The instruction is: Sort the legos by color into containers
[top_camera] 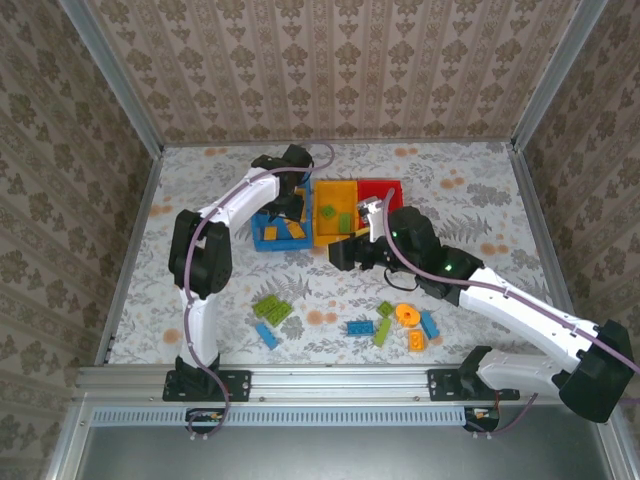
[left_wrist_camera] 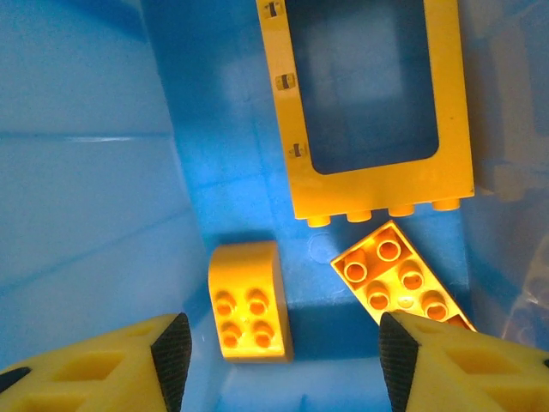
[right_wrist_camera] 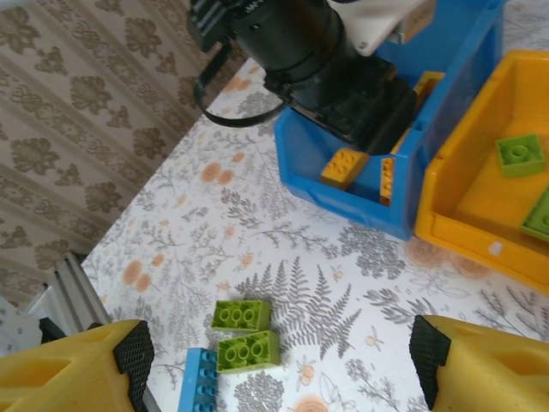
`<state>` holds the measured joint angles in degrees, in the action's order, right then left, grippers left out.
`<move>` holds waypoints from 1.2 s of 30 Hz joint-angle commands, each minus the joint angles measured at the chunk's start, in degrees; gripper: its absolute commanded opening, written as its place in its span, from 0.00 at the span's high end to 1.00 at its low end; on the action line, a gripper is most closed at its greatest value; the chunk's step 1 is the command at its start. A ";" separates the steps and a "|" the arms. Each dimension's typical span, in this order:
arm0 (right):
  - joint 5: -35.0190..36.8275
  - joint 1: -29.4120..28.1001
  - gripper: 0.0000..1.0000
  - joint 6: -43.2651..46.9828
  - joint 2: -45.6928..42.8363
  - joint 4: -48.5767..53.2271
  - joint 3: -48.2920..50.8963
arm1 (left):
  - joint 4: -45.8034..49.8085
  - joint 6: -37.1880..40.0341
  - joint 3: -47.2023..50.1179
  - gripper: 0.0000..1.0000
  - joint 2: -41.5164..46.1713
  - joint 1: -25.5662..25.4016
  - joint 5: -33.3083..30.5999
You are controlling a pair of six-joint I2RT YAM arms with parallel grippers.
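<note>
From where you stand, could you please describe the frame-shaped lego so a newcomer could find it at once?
Start at the blue bin, left of the orange-yellow bin. Among the orange-yellow legos on its floor, the frame is the largest: an open rectangle, unlike the solid bricks beside it.

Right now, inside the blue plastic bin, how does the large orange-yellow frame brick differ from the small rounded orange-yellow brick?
The large orange-yellow frame brick is hollow, the blue plastic bin showing through; the small rounded orange-yellow brick is solid. The frame brick's studs line one edge; the rounded brick's four face the camera. Both lie in the bin.
</note>
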<state>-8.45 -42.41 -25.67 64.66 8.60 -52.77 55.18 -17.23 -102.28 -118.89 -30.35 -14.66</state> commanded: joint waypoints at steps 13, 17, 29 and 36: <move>15.14 6.82 0.28 -13.79 -3.32 38.45 -3.53 | -6.62 -3.83 12.23 0.28 25.67 -8.23 4.04; 16.83 7.39 0.30 -18.42 -1.32 55.60 -5.47 | -10.03 -3.10 22.00 0.27 35.62 -13.37 8.57; 10.95 9.77 0.33 -25.41 4.23 59.11 5.97 | -12.81 -3.12 32.89 0.28 43.61 -19.04 18.05; 11.85 12.95 0.42 -23.92 8.56 55.34 8.10 | -13.90 -2.65 31.89 0.29 43.04 -19.13 18.63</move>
<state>3.75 -30.72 -49.54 72.53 65.01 -45.52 42.70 -19.92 -69.30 -76.31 -49.10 2.48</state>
